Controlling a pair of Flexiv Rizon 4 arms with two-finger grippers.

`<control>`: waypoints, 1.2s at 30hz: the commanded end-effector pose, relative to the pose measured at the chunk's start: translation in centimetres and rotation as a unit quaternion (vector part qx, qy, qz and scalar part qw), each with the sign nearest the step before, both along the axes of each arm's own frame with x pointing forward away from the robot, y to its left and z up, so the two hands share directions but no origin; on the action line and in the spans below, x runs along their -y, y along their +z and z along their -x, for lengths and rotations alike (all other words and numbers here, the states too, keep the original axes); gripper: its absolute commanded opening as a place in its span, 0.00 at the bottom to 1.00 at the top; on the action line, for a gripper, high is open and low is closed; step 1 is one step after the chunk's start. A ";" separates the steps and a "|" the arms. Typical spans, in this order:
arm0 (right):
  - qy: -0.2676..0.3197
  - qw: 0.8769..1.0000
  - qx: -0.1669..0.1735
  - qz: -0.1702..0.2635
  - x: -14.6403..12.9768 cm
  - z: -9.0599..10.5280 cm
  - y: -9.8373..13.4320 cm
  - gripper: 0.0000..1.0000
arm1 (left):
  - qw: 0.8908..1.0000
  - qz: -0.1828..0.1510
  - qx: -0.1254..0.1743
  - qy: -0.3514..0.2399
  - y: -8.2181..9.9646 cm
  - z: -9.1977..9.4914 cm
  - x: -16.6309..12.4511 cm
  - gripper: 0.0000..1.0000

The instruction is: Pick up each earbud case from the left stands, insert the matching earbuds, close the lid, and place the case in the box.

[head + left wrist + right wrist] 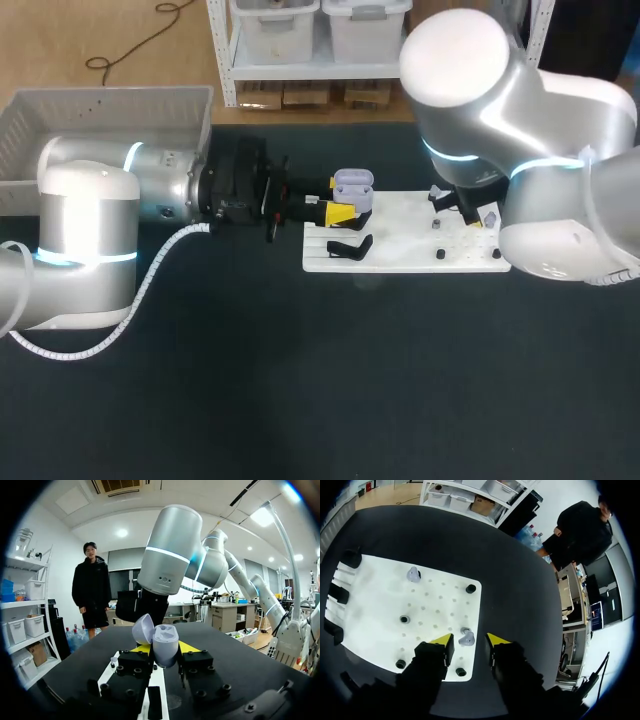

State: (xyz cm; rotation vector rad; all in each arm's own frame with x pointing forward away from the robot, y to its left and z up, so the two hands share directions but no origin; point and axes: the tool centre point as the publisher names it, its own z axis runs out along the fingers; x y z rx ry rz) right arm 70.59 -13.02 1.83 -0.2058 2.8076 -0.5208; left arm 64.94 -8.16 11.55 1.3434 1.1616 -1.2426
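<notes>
My left end effector (165,649) is clamped on the lilac earbud case (165,642), at the left edge of the white board (400,252) on the table (300,390). The case stands with its long axis upright and its mouth pointing up, the lid (142,629) swung open. Whether something sits inside, I cannot tell. My right end effector (469,641) hangs over the board, fingers apart, with one earbud (466,638) between them, not touched.
</notes>
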 end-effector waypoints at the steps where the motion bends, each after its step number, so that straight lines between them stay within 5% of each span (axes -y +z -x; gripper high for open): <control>1: -0.001 1.000 0.002 0.002 0.0 -0.1 -0.3 0.38 | 1.000 0.000 0.000 0.000 -0.1 -0.1 0.0 0.00; 29: 0.002 1.000 -0.007 0.007 0.1 0.0 -0.7 0.23 | 1.000 0.000 0.000 0.000 -0.1 -0.1 0.0 0.00; 34: 0.003 1.000 -0.008 0.008 0.1 0.0 -0.9 0.00 | 1.000 0.000 0.000 0.000 -0.1 -0.1 0.0 0.00; 36: 0.004 1.000 -0.009 0.010 0.1 0.0 -0.9 0.00 | 1.000 0.000 0.000 0.000 -0.1 -0.1 0.0 0.00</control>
